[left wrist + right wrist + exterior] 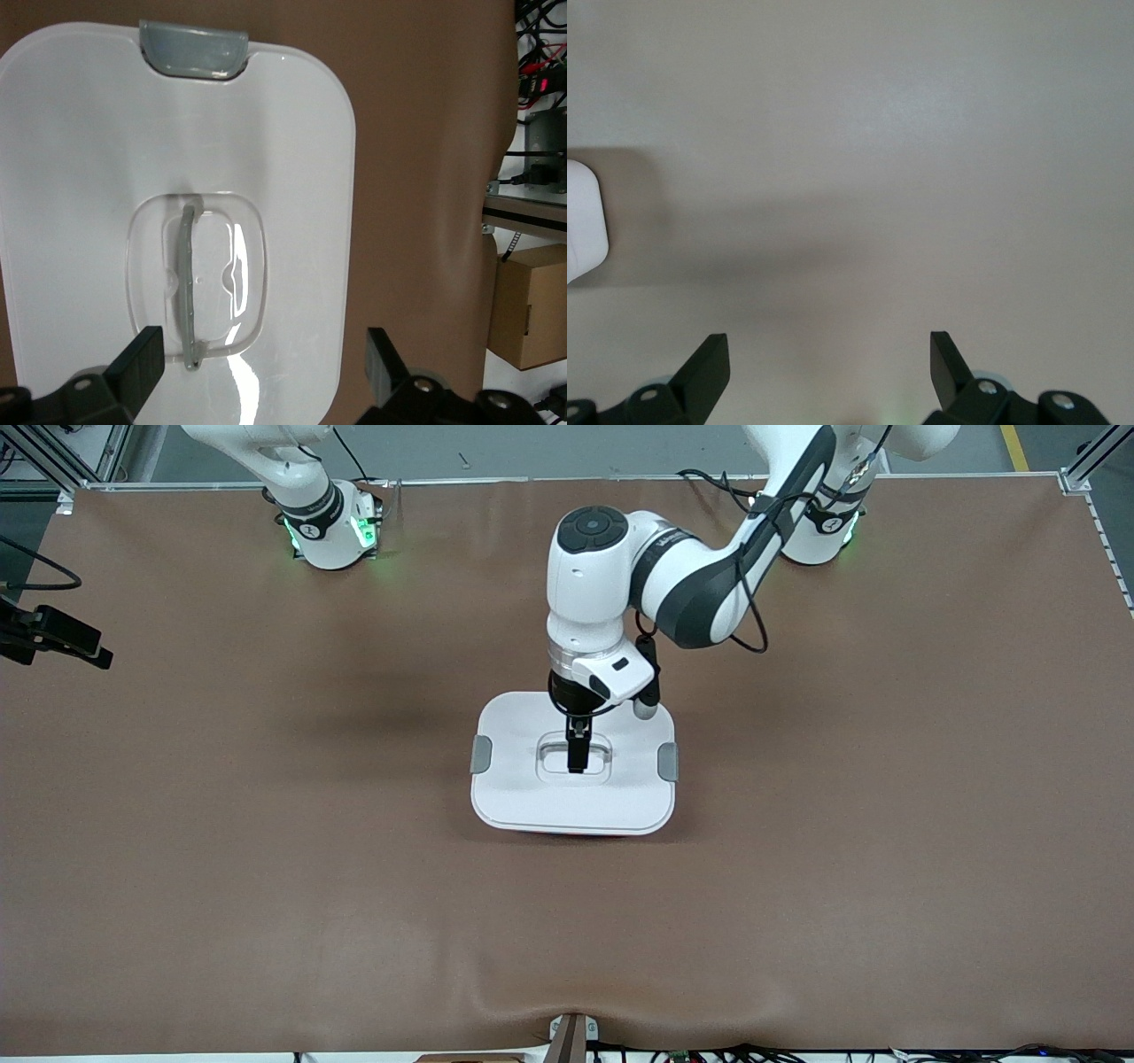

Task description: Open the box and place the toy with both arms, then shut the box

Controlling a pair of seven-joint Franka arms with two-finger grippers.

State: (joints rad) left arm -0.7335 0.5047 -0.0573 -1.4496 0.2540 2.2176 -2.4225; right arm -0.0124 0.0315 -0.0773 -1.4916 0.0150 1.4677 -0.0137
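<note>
The box [574, 802] stands in the middle of the table with its white lid [97, 177] on and a grey clip [481, 754] at each end. A thin pink strip of its base shows under the lid's near edge. My left gripper [576, 763] hangs open just over the lid's clear recessed handle [188, 283]. The handle bar lies near one finger [142, 354], and the jaws hold nothing. In the right wrist view my right gripper [830, 345] is open over bare brown table, with a white corner of the lid [583, 221] at the frame's edge. The toy is out of view.
A black device on a cable [53, 638] juts in over the table's edge at the right arm's end. A cardboard carton [532, 305] and metal framing sit off the table. The brown mat [266, 868] wrinkles at its near edge.
</note>
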